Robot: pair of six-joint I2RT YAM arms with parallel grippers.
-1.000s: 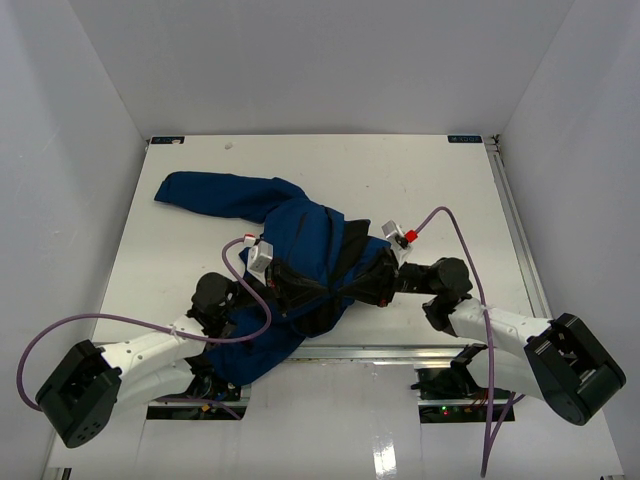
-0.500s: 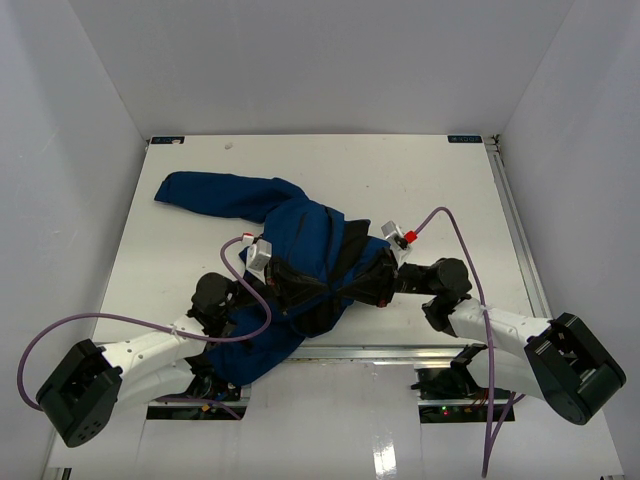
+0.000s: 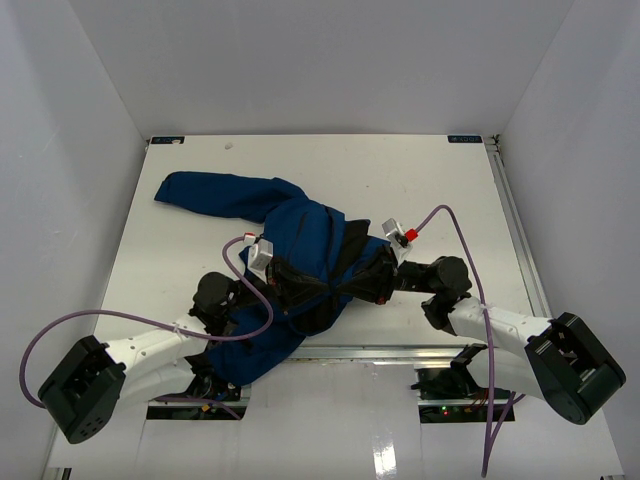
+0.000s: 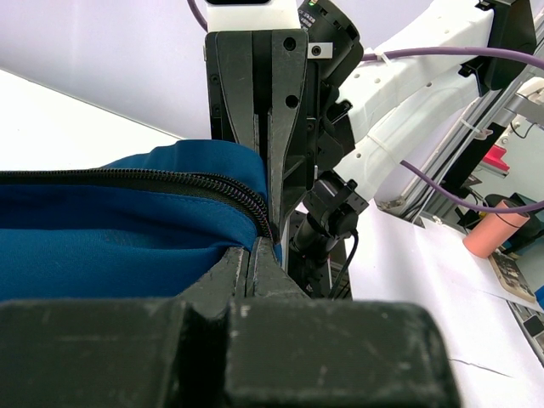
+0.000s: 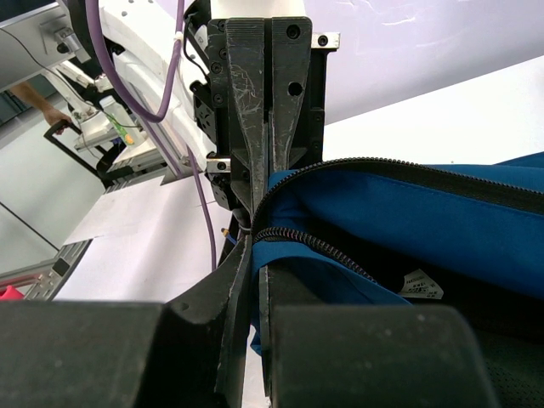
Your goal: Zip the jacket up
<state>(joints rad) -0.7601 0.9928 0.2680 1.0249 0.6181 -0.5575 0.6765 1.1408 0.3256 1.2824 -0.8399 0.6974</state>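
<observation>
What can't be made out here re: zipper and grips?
- Zipper slider: neither wrist view shows it; the shut left gripper and right gripper cover where the teeth end.
- Top view: both grips buried in the jacket folds.
- White label: right wrist view, print too small.

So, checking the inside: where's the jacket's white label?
Right wrist view, lower right: the white label lies inside the jacket, below its zipper, right of the right gripper.
</observation>
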